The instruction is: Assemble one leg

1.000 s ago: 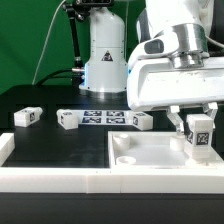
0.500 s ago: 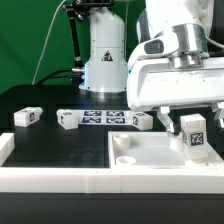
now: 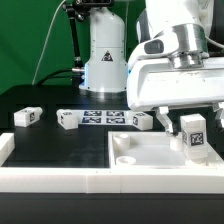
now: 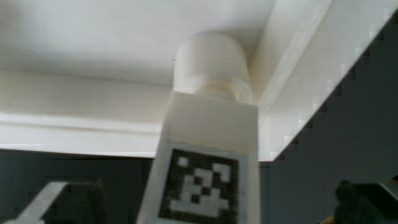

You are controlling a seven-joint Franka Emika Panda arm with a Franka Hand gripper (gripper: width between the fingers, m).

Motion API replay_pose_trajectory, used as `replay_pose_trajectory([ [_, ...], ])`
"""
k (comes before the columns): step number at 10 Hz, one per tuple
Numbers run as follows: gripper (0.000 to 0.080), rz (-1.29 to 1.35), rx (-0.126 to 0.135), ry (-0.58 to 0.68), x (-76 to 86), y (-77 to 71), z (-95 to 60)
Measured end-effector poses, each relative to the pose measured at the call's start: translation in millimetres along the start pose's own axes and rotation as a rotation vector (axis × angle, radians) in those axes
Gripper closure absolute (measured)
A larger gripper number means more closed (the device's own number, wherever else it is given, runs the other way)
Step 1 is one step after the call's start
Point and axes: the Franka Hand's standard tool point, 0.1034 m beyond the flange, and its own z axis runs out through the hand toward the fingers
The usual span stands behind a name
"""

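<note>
Between the earlier pictures and now, the fingers have drawn apart from the leg [image 3: 197, 134]: a second ago they pressed against its sides, and now a gap shows on each side of it. The gripper [image 3: 193, 118] stands wide and holds nothing, its fingers on either side of the leg's upper part. The leg itself stands upright at the corner of the large white panel [image 3: 150, 152] nearest the exterior view's right, its tagged face turned toward the camera, its lower end in the panel's recessed corner. In the wrist view the leg [image 4: 215, 150] runs down to a rounded tip seated against the panel [image 4: 80, 50]; dark finger [image 4: 50, 203] edges show on either side of the leg, clear of it. Beyond the panel's far edge, three more legs [image 3: 66, 119] lie on the black tabletop [image 3: 40, 100], with the marker board [image 3: 102, 117] among them. A white rail [image 3: 50, 180] borders the panel's near side.
</note>
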Motion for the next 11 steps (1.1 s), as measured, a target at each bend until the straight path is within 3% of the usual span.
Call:
replay_pose_trajectory([
  [6,0.015,0.013,0.018,-0.086,15.9,9.6,-14.4],
  [7,0.015,0.023,0.053,-0.22,11.5,5.1,-12.2],
  [8,0.015,0.032,0.076,-0.302,17.8,4.2,-12.2],
  [9,0.015,0.037,0.085,-0.344,20.3,6.4,-11.2],
  [10,0.015,0.049,0.106,-0.451,13.2,4.8,-11.9],
  [11,0.015,0.052,0.126,-0.543,15.9,4.5,-12.4],
])
